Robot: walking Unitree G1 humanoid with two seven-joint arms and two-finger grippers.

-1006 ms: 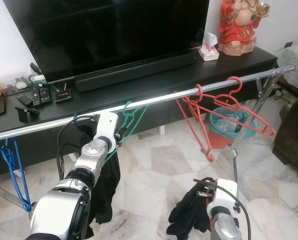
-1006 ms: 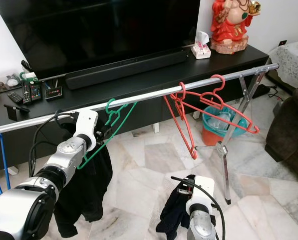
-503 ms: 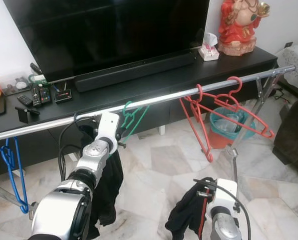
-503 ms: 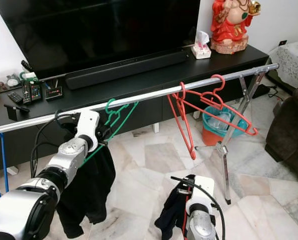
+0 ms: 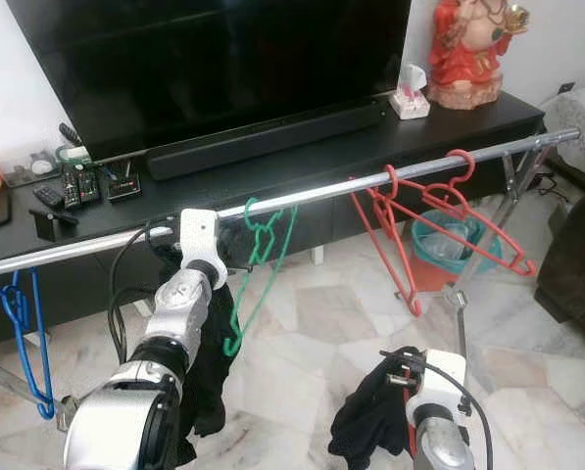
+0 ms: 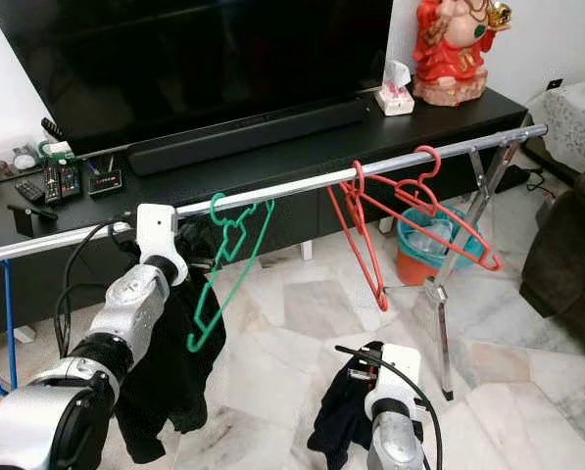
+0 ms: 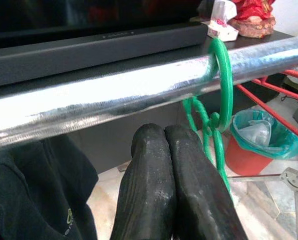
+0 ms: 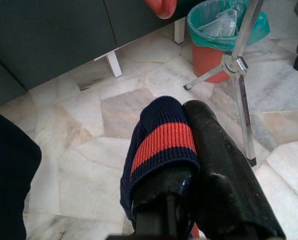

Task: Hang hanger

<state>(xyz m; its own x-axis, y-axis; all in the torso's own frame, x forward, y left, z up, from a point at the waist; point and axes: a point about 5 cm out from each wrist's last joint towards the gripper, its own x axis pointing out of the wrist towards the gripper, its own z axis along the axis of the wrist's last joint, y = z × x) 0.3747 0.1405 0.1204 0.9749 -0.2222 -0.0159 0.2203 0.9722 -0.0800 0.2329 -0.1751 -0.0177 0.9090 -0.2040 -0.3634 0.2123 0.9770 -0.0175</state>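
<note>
The green hanger point(image 5: 254, 245) hangs by its hook from the silver rail point(image 5: 321, 190), its body dangling free below. My left gripper point(image 7: 164, 131) is raised just under the rail, beside the hook on its left. Its fingers point(image 7: 188, 165) are shut with nothing between them. A black garment point(image 5: 212, 362) hangs from the rail behind my left arm. My right gripper point(image 8: 183, 112) is low over the floor, shut on a dark garment with a red stripe point(image 8: 161, 142) that droops from it point(image 5: 365, 426).
Two red hangers point(image 5: 439, 208) hang further right on the rail and a blue hanger point(image 5: 29, 333) at its left end. The rail's stand point(image 5: 459, 294) and a red bin with a green liner point(image 5: 447, 240) are at the right. Behind the rail is a black TV cabinet point(image 5: 302, 162).
My left gripper has let go of the green hanger and moved left, up to the rail. The hanger has swung down and hangs by its hook alone. The right arm has hardly moved.
</note>
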